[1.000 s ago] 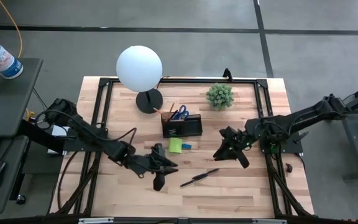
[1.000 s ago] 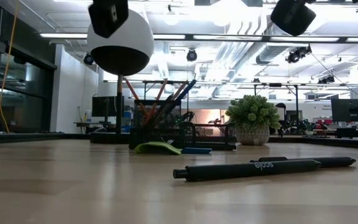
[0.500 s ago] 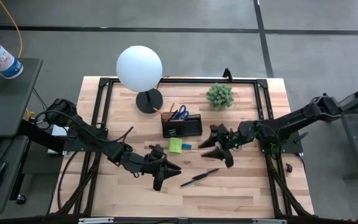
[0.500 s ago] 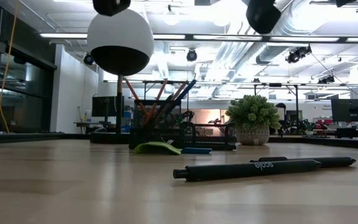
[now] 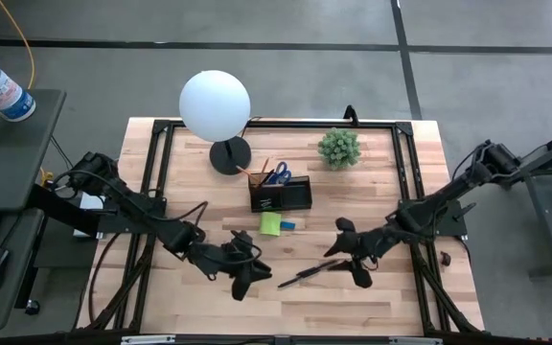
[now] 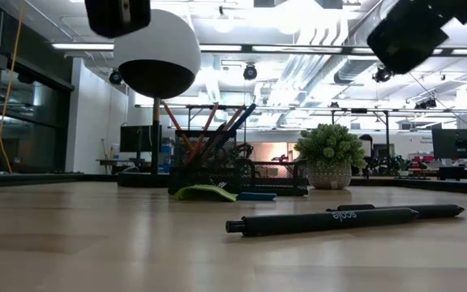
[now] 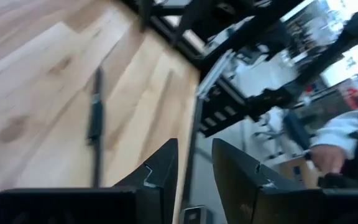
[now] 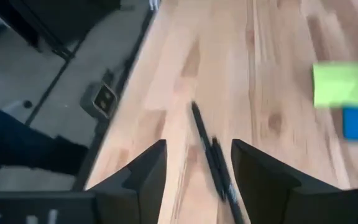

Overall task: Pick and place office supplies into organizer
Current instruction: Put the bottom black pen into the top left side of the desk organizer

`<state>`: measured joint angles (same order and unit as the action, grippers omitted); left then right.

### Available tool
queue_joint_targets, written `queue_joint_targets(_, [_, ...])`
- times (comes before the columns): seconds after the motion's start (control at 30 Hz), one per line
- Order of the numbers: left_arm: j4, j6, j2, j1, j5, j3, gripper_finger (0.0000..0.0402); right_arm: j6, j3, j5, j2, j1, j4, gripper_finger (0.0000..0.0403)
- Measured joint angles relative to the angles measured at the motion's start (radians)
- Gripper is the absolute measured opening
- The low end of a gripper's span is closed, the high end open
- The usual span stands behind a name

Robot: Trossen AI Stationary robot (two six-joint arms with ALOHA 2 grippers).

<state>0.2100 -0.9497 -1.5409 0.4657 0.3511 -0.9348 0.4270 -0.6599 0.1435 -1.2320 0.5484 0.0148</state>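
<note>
Pens: two dark pens [image 5: 309, 272] lie flat on the bare wood in the lower middle of the high view, side by side and staggered on a slant; in the low view they lie in the right foreground [image 6: 323, 221].
My right pincer: my right gripper [image 5: 353, 257] hangs over the pens' right end, lower right of centre in the high view; its fingers [image 8: 148, 174] stand apart, with the pens showing in the gap between them.
My left pincer: my left gripper [image 5: 247, 271] sits lower left of centre, near the pens' left end; its fingers [image 7: 160, 174] are a little apart and hold nothing.
Organizer: the dark organizer [image 5: 281, 195] stands at the middle of the table, with blue-handled scissors [image 5: 276, 174] and pencils [image 6: 209, 122] upright in it.
Sticky pad: the lime-green sticky-note pad [image 5: 270, 223] lies just below the organizer, with the small blue block [image 5: 287, 225] beside it on the right.
Other: the white globe lamp [image 5: 216, 105] is at the upper left of the table; the potted plant [image 5: 338, 148] is at the upper right.
Beyond the table: a person's sleeve and hand [image 7: 337, 140] show at the right edge of my left wrist view.
</note>
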Motion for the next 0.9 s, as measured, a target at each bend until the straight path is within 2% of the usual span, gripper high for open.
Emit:
queue_joint_targets(0.33, [-0.12,0.015,0.0,0.0,-0.004,0.0,0.0085,0.109,0.003,-0.01,-0.146,-0.005,-0.049,0.0164])
queue_joint_targets(0.53, [-0.184,0.056,0.0,-0.001,-0.004,0.0,0.0085,0.145,0.002,-0.003,-0.157,-0.005,-0.091,0.0159])
queue_joint_targets(0.67, [-0.218,0.056,0.0,-0.001,-0.005,0.0,0.0085,0.128,0.002,0.004,-0.157,-0.005,-0.197,0.0153])
queue_joint_targets(0.9, [-0.222,0.061,0.0,0.0,-0.062,0.0,0.0085,0.083,0.001,-0.021,-0.157,-0.005,-0.309,0.0153])
